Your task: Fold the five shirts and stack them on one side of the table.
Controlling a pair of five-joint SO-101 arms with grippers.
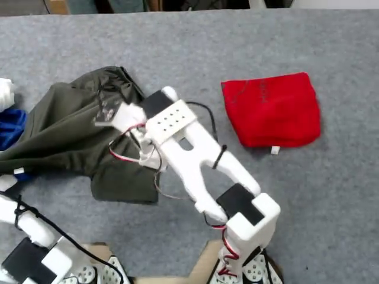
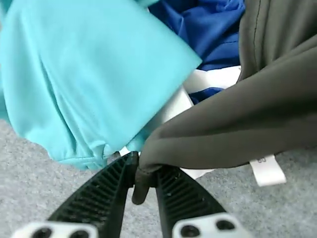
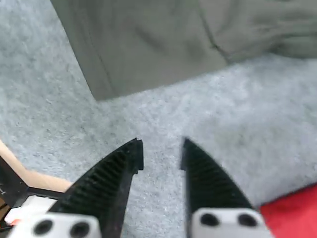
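An olive shirt (image 1: 65, 130) lies spread and rumpled on the left part of the grey table. My left gripper (image 2: 146, 166) is shut on a corner of the olive shirt's (image 2: 247, 119) hem, low over the table at its left edge. The left arm (image 1: 23, 219) comes in from the front left. My right arm (image 1: 177, 127) stretches from the front over the olive shirt's right side. Its gripper (image 3: 161, 148) is open above bare table, holding nothing, with the olive shirt (image 3: 148, 44) just beyond. A folded red shirt (image 1: 271, 109) lies at the right.
A cyan shirt (image 2: 84, 74) and a blue shirt (image 2: 208, 25) are bunched by the left gripper; the blue shirt (image 1: 10, 127) and white fabric (image 1: 5, 92) sit at the table's left edge. A white tag (image 2: 266, 171) hangs from the olive hem. Cardboard (image 1: 201, 266) borders the front.
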